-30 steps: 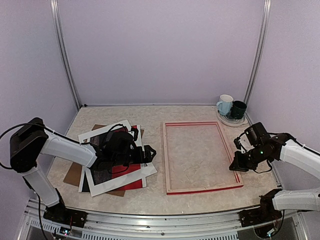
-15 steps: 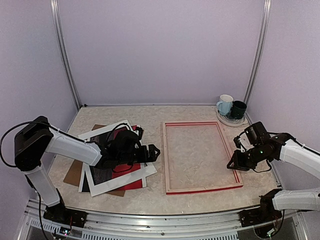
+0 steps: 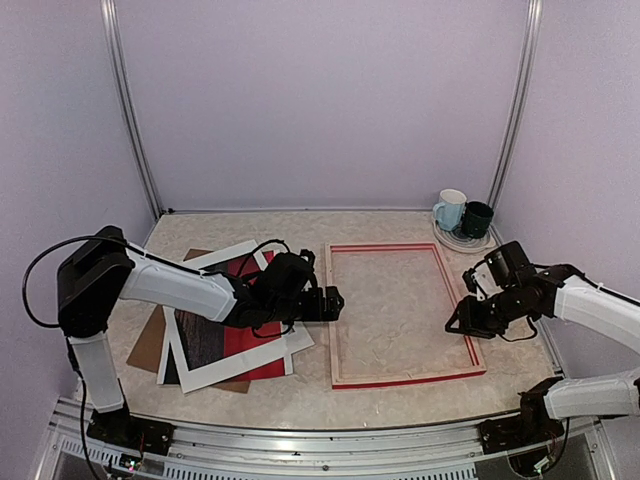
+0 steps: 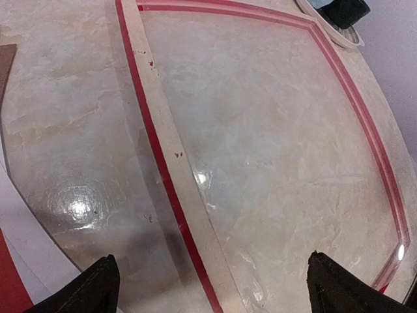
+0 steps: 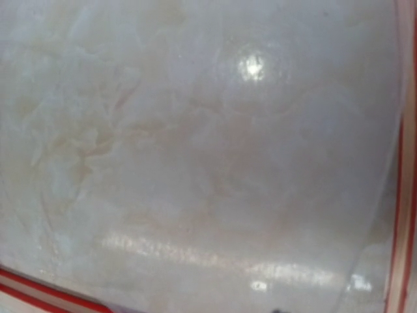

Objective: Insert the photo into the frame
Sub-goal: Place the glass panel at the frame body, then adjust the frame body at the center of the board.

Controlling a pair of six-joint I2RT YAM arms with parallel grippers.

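The photo (image 3: 245, 345) is not yet picked, lying in the pile left of the frame (image 3: 410, 380); our left gripper (image 3: 333, 302) hangs spread and empty, our right gripper (image 3: 458, 322) we cannot tell; next we pinch the frame's left rail

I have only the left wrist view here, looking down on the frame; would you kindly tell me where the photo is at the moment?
Observer: The photo lies on the table to the left of the frame, under the white mat, not inside the frame.
Operator: Thank you. Where is the right hand?
Observer: The right hand is at the frame's right rail, towards its near corner; I cannot tell whether it touches.
Operator: Understood. Is anything else lying with the photo?
Observer: Yes, a brown backing board lies beneath the photo and mat, sticking out on their left.
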